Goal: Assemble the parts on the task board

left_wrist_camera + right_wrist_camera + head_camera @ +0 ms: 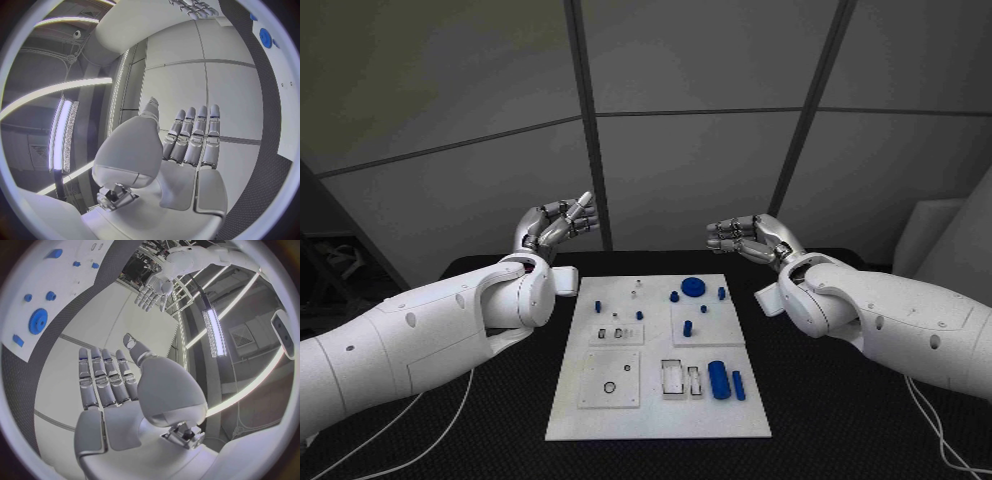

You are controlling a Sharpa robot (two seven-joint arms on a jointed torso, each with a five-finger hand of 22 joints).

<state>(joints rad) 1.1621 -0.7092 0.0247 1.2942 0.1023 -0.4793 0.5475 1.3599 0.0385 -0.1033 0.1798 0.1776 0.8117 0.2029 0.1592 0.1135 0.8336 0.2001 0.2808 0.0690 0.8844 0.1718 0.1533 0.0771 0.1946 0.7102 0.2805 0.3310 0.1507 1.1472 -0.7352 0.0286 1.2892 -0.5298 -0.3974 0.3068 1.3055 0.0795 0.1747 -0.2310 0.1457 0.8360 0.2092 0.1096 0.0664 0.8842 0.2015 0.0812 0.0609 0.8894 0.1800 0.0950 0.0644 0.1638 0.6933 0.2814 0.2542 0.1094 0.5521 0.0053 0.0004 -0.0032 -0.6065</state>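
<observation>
Your left hand (557, 224) and right hand (750, 238) are both raised past the far edge of the task board (661, 420), fingers spread and holding nothing. Lower one onto a single blue part, such as the round disc (692, 286) by the board's far right corner. The black table (834, 420) sits before grey wall panels (689, 170).

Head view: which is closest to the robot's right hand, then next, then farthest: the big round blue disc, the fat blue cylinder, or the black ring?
From the right hand:
1. Round blue disc, at the board's far edge, just below the hand.
2. Fat blue cylinder, near the front of the task board, right side.
3. Black ring, on the front left plate, across the board.
</observation>
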